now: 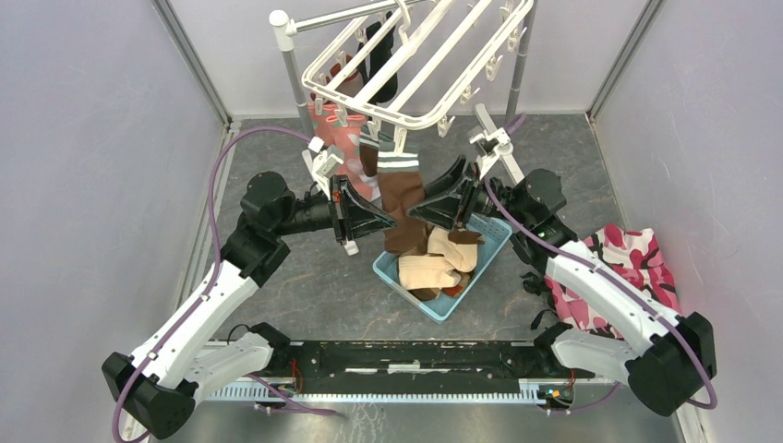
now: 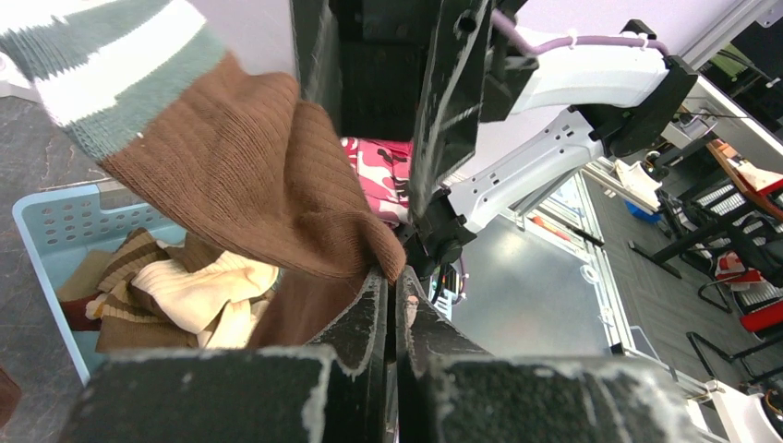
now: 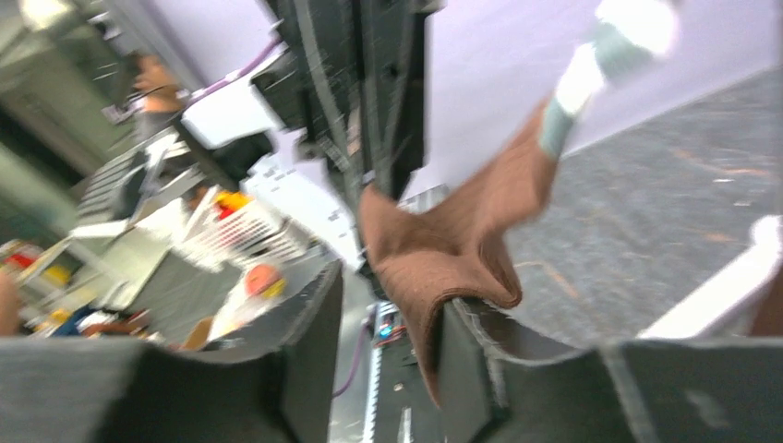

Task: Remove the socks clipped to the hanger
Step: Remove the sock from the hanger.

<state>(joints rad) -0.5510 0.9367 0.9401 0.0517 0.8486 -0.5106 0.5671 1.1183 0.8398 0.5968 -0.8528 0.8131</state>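
1. The left hand (image 2: pixel 391 281) has its fingers pressed together. A fold of the brown sock (image 2: pixel 249 175) runs to a point at the tips and looks pinched there.
2. The right hand (image 3: pixel 388 297) has its fingers apart, with the lower part of the same sock hanging in the gap against one finger. This view is blurred, so I cannot tell how firmly the cloth touches.
3. Seen from above, the sock hangs between the two hands by its green-and-white cuff, from the near edge of the hanger (image 1: pixel 420 118).
4. Handling, as I judge it: the ribbed knit is light, limp and stretchy, not slippery and not fragile. A hold low on the foot would only stretch it, so a hold high up, just under the banded cuff near the clip, should free it more cleanly.
5. Further back on the frame hang coral pink socks (image 1: pixel 334 138) and a black sock (image 1: pixel 380 65).
6. The light blue basket (image 1: pixel 489 242) sits directly below the hands with several socks lying in it.
7. The counter (image 1: pixel 314 277) is dark grey and matte. A camouflage cloth heap (image 1: pixel 637 268) lies to the right, and pale walls close in the sides and back.
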